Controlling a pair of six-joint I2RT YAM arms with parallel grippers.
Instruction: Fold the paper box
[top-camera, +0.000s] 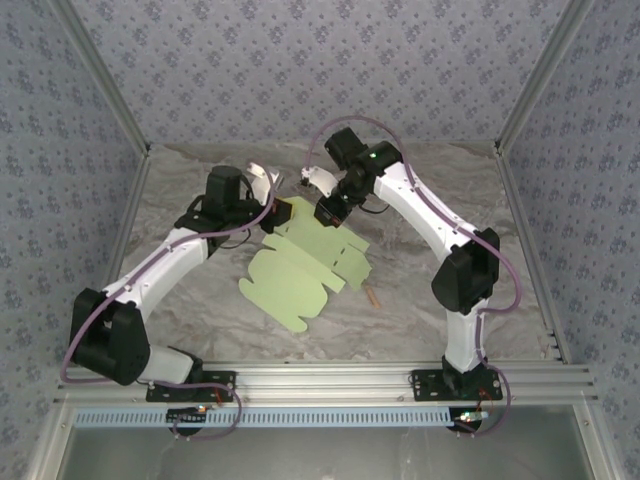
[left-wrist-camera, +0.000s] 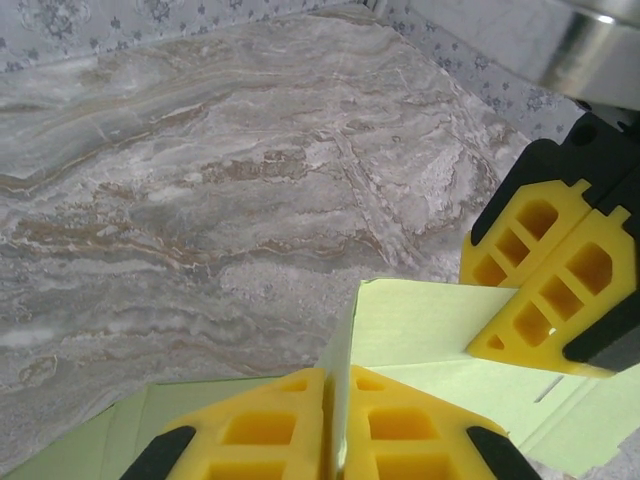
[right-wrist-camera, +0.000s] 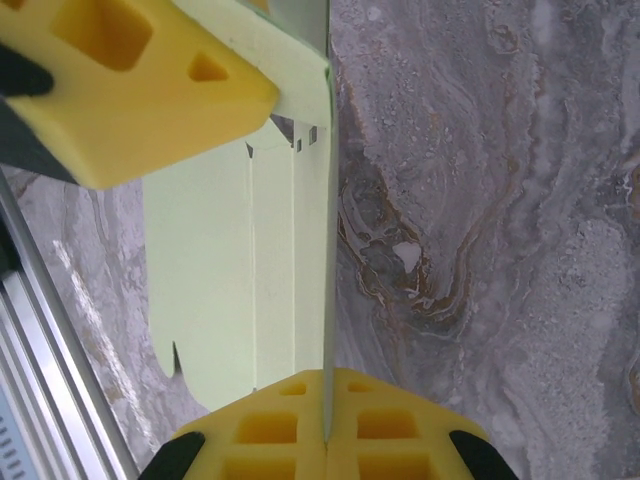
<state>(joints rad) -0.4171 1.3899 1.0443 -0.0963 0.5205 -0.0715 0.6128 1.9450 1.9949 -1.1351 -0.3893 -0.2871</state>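
Observation:
The paper box (top-camera: 300, 268) is a flat pale green die-cut sheet with tabs and notches, lying mid-table. Its far edge is lifted between both arms. My left gripper (top-camera: 274, 214) is shut on the far left part of that edge. In the left wrist view its yellow fingers (left-wrist-camera: 250, 425) pinch an upright flap of the paper box (left-wrist-camera: 430, 325). My right gripper (top-camera: 326, 213) is shut on the same edge a little to the right. In the right wrist view, the right gripper (right-wrist-camera: 327, 385) pinches the card edge-on, with the rest of the paper box (right-wrist-camera: 225, 290) spreading left.
A thin tan stick (top-camera: 372, 296) lies on the marble table just right of the sheet. Patterned walls close the back and sides. An aluminium rail (top-camera: 330, 380) runs along the near edge. Bare marble (left-wrist-camera: 200, 180) lies beyond the sheet.

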